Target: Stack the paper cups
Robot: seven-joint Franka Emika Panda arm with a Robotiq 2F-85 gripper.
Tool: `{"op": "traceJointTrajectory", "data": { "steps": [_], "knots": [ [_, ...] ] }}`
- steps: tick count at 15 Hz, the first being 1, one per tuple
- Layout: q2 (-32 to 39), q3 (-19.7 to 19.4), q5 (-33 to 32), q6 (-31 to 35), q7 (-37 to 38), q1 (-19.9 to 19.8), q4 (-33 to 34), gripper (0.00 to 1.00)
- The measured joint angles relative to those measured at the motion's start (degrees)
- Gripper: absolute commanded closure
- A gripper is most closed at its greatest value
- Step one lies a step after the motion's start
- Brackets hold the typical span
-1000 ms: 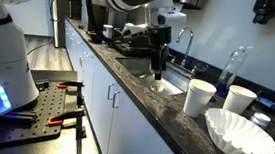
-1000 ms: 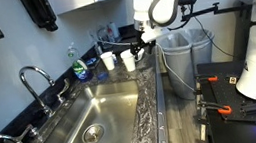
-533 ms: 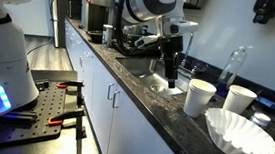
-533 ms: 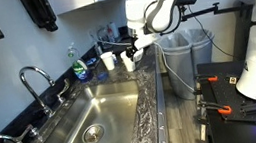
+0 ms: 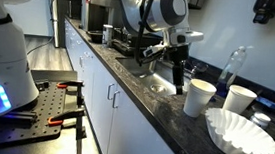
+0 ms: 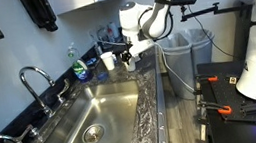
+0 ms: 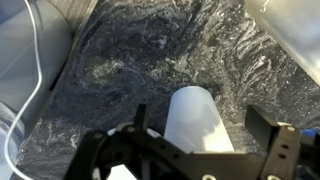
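Two plain white paper cups stand upright on the dark stone counter: the nearer cup (image 5: 199, 97) and the farther cup (image 5: 240, 98). My gripper (image 5: 179, 85) hangs low over the counter right beside the nearer cup, on its sink side, jaws open and empty. In the wrist view that cup (image 7: 195, 122) stands just beyond my spread fingers (image 7: 263, 126), untouched, with my gripper (image 7: 200, 132) beside it. In an exterior view my gripper (image 6: 133, 61) is next to a white cup (image 6: 109, 60).
A stack of wide fluted coffee filters (image 5: 241, 135) lies at the counter front beyond the cups. A clear plastic bottle (image 5: 231, 67) stands by the wall. The steel sink (image 6: 95, 122) with faucet (image 6: 34, 81) lies behind my gripper. A grey bin (image 6: 180, 56) stands beside the counter.
My gripper has moved along the counter from above the sink edge to right beside the nearer cup, staying open. The cups have not moved.
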Motion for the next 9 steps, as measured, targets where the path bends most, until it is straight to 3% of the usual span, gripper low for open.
{"op": "traceJointTrajectory", "data": {
  "steps": [9],
  "knots": [
    [2.2,-3.1,-11.9,-1.2,9.9,1.9,2.6,0.00]
  ]
}}
